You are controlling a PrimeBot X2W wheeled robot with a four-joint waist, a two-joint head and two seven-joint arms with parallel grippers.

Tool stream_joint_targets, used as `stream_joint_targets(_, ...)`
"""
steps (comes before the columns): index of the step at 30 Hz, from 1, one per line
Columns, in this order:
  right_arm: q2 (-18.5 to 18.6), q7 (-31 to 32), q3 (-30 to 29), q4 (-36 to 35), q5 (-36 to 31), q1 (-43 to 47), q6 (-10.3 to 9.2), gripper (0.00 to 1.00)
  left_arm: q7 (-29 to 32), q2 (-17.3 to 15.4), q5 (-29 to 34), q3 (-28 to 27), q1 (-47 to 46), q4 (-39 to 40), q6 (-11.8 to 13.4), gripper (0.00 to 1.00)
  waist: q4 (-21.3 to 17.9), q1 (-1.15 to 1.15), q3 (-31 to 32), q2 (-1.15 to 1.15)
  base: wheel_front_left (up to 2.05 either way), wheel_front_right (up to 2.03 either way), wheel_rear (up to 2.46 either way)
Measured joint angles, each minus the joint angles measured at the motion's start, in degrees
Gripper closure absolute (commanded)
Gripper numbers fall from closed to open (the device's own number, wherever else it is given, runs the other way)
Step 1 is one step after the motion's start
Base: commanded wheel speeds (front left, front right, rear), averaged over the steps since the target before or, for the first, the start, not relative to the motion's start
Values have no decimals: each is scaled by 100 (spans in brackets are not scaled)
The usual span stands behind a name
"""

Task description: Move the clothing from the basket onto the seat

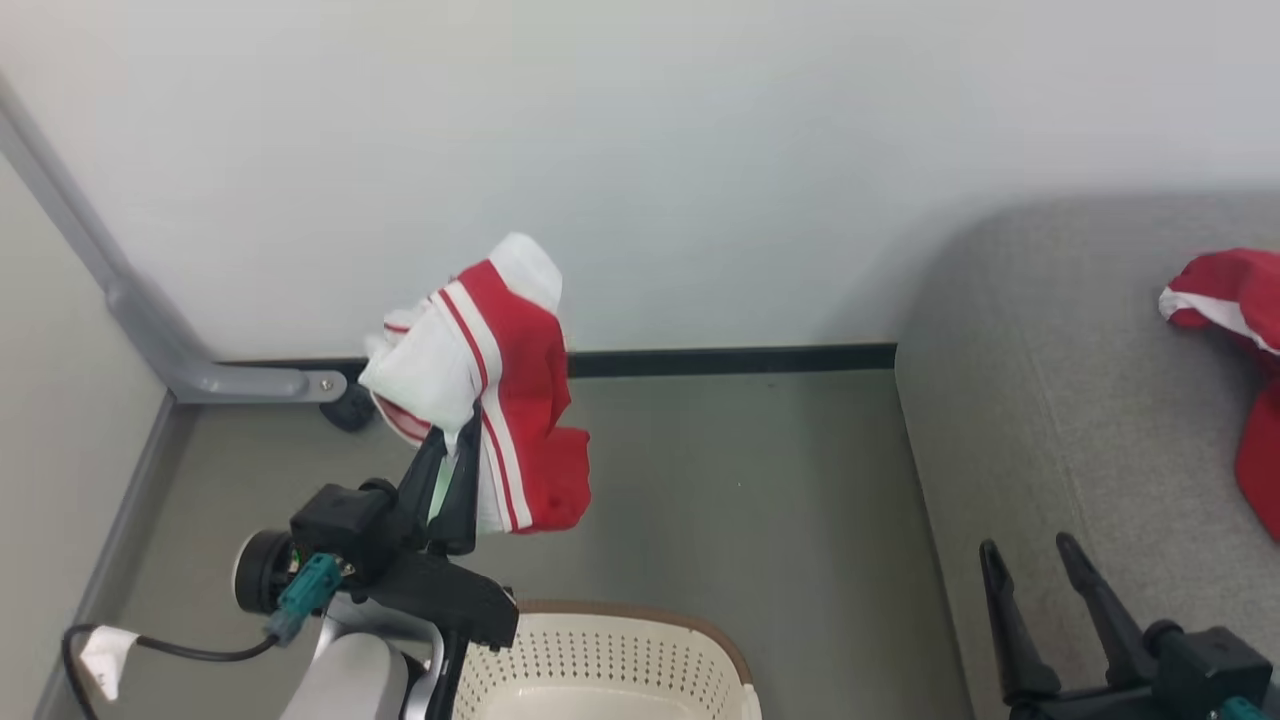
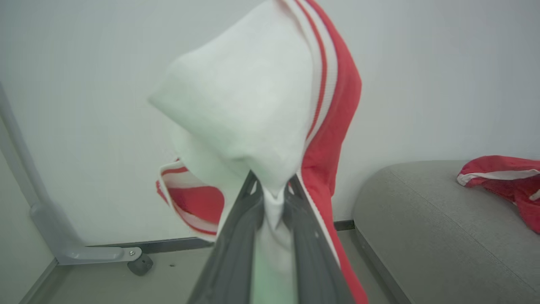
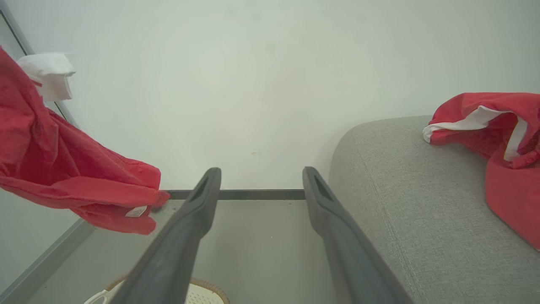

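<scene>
Clothing [image 1: 515,400]: soft, floppy red-and-white striped fabric, left gripper [image 1: 455,440] pinching a bunched fold at 9 o'clock; right gripper [image 1: 1029,545] wide, empty.

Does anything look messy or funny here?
Nothing looks spilled or broken. The red and white garment hangs all bunched up from the left tool, up above the floor. Another red garment lies crumpled on the sofa, not laid flat.

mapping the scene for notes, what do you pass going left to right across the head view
grey frame leg → red and white garment in the left gripper → right gripper → red garment on the sofa
</scene>
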State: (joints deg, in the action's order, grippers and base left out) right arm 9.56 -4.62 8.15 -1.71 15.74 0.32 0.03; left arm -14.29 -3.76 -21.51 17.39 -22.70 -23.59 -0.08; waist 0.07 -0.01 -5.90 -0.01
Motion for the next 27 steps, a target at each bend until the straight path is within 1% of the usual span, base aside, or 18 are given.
stream_joint_targets(7, -29, 32, 74, 5, 46, 304, 8, 0, -2, -40, 11, 29, 126, 977, -148, 100, -1, 0, 377, 0, 0, 0, 0)
stream_joint_targets(9, -30, 54, 102, -2, 46, 377, 44, 0, -2, -33, 5, 49, 141, 1254, -211, 100, -9, 0, 460, 0, 0, 0, 0)
stream_joint_targets(13, -74, 103, 238, -66, 46, 541, 57, 0, -2, -26, -15, 148, 203, 1744, -305, 100, -40, 0, 578, 0, 0, 0, 0)
stream_joint_targets(14, -100, 105, 276, -66, 46, 554, 58, 0, -2, -25, -34, 160, 203, 1834, -346, 100, -51, 0, 594, 0, 0, 0, 0)
stream_joint_targets(19, -151, 156, 490, -162, 46, 644, 130, 0, 10, -23, -63, 274, 202, 2298, -398, 100, -102, 1, 671, 1, 0, 0, 0)
stream_joint_targets(25, -243, 203, 756, -332, 43, 740, 205, 0, 267, -23, -178, 495, 205, 2707, -405, 100, -139, 1, 704, 1, 0, 0, 0)
stream_joint_targets(27, -259, 205, 861, -399, 38, 740, 261, 0, 347, -12, -235, 582, 205, 2794, -453, 100, -142, 1, 708, 1, 0, 0, 0)
